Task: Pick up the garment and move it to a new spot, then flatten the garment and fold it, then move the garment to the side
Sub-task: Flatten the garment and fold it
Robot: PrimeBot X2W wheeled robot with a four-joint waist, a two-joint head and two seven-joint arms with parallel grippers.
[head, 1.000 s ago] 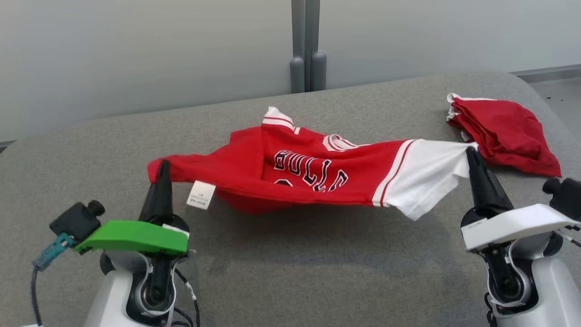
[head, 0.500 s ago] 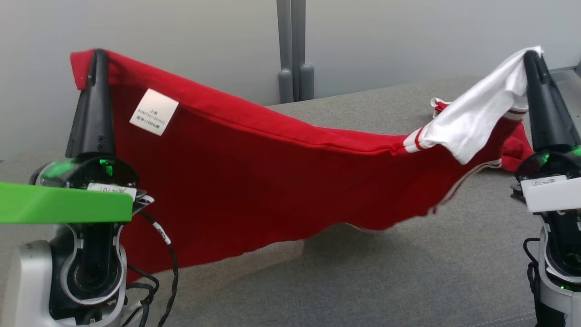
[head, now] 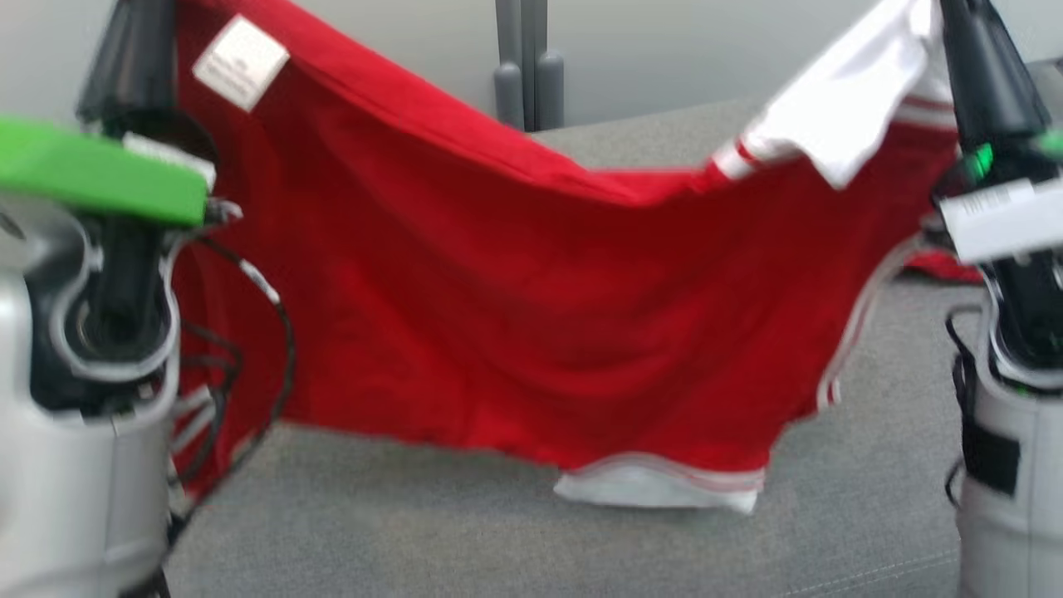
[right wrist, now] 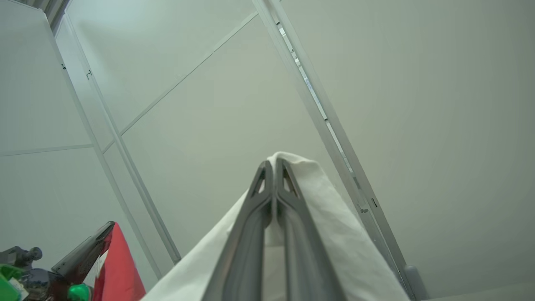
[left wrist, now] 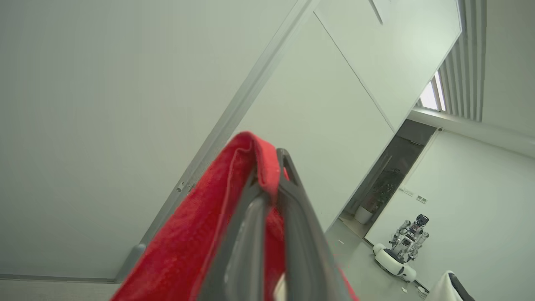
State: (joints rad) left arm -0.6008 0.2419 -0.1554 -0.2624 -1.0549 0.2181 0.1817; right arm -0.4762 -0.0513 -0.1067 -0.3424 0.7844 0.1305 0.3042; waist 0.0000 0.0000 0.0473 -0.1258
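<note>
Left pincer [left wrist: 269, 167] is closed on a red edge of the garment [head: 531, 316]; the cloth folds over its fingertips in the left wrist view. Right pincer [right wrist: 273, 167] is closed on the white sleeve [head: 839, 124], fingers pressed together, cloth draped on both sides. Both pincers are high and well apart, at the head view's upper left and upper right. The garment hangs between them as a sagging red sheet above the grey bench [head: 498, 548], white label [head: 241, 51] near the left pincer. The white-trimmed hem [head: 656, 486] hangs lowest; contact with the bench cannot be told, head view blurred. 1 other red cloth [head: 942, 266] lies on the bench by the right arm.
</note>
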